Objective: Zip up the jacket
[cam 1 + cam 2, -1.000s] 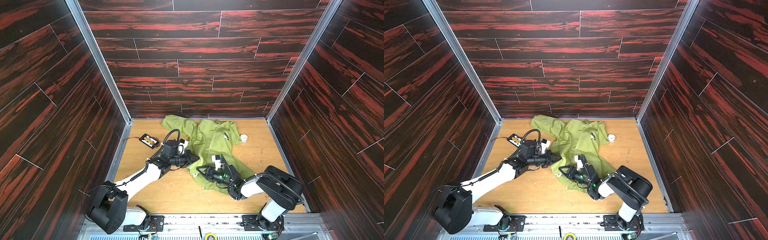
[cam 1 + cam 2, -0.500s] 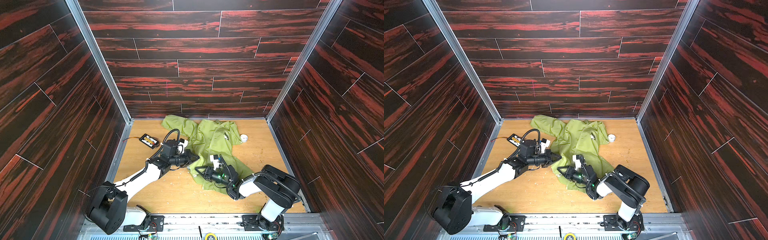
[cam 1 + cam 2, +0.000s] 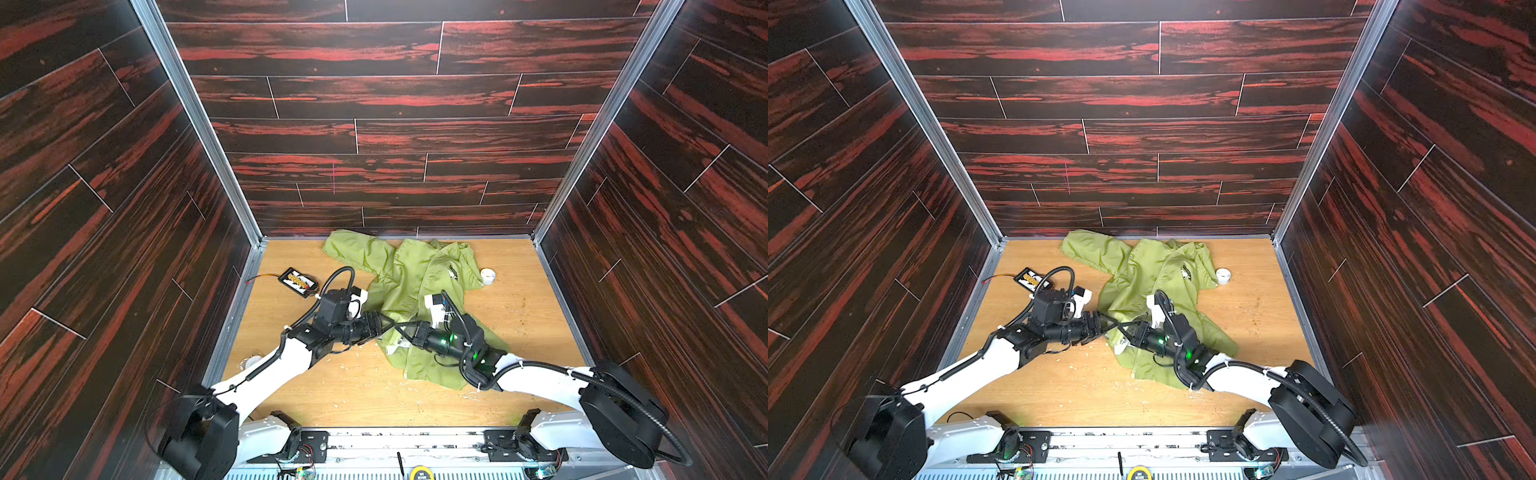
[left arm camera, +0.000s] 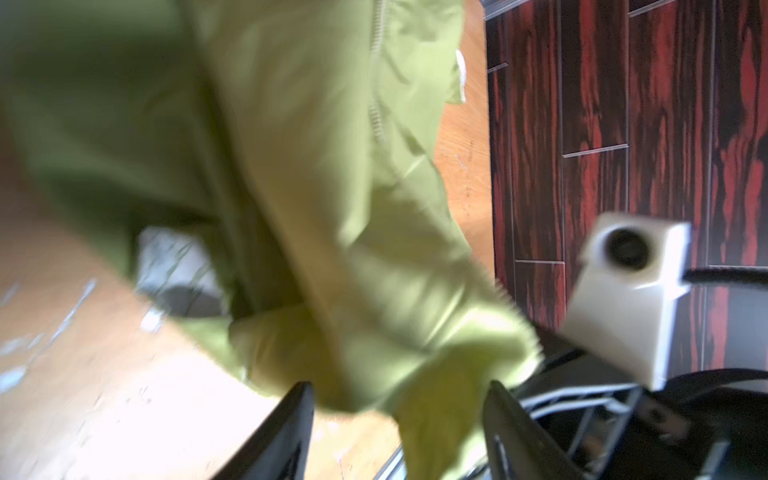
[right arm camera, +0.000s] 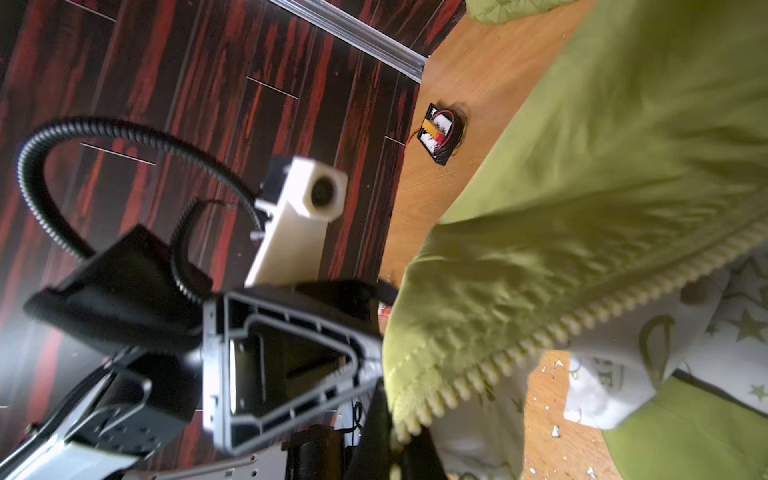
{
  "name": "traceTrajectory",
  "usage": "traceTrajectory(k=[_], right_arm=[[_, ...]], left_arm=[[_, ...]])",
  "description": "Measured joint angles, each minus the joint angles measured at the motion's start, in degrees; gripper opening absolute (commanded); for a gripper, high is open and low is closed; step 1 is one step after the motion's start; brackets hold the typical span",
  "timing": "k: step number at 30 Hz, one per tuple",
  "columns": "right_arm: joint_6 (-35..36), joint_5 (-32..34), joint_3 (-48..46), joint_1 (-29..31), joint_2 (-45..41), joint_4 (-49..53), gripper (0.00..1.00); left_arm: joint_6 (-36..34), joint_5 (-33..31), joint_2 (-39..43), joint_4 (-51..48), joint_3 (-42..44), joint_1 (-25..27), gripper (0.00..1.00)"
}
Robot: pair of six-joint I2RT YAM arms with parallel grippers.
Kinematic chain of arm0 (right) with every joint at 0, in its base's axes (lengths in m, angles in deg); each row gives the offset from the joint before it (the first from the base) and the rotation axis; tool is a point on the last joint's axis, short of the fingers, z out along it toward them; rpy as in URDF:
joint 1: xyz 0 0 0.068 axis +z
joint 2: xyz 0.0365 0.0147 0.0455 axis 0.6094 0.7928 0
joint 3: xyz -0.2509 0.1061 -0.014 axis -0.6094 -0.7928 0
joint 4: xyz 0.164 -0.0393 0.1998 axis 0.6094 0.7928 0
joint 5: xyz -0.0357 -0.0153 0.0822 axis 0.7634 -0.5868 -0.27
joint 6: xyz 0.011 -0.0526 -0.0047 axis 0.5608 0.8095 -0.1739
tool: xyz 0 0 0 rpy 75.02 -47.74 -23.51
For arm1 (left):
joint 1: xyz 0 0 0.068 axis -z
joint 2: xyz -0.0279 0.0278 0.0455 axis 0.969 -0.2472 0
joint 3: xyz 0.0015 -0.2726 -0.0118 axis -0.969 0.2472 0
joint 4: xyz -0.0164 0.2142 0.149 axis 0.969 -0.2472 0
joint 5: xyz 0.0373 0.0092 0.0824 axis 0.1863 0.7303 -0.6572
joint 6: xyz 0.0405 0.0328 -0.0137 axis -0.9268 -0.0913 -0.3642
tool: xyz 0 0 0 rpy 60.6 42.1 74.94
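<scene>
Noted on inspection. The left arm [image 3: 266, 374] has white shell links, black joint housings and a large black drum [image 3: 199, 436] at its base. A ribbed black hose [image 5: 124, 133] loops to the wrist. The left wrist camera [image 5: 311, 195] is a white block with a round dark lens. The left gripper [image 4: 399, 399] carries black fingers [image 5: 216, 374], triangular open frames with inner ribs.

The right arm [image 3: 540, 378] is built alike, white links and black joints, with a second hose [image 3: 652, 415] of the same ribbed kind by its base. Green lamps [image 3: 446, 341] glow on its black forearm section. The right wrist camera [image 4: 623, 270] is also white. Black base plates [image 3: 1034, 446] show silver bolts.
</scene>
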Motion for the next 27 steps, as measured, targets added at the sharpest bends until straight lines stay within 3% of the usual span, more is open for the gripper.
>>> traceTrajectory(k=[6,14,22,27], right_arm=[[2.29,-1.62,4.59,-1.03,0.9,9.44,0.0],[3.63,-4.57,8.9,-2.36,4.09,16.11,0.0],[5.03,-7.21,15.13,-5.38,4.22,25.2,0.0],[5.18,-8.5,17.62,-6.78,4.31,28.04,0.0]], left_arm=[[1.6,-2.29,10.47,-3.13,5.79,0.0,0.71],[12.28,-3.17,23.54,1.62,17.4,0.31,0.71],[13.6,-5.6,24.17,5.38,19.34,4.81,0.69],[15.17,-6.73,17.0,15.13,19.34,9.07,0.7]])
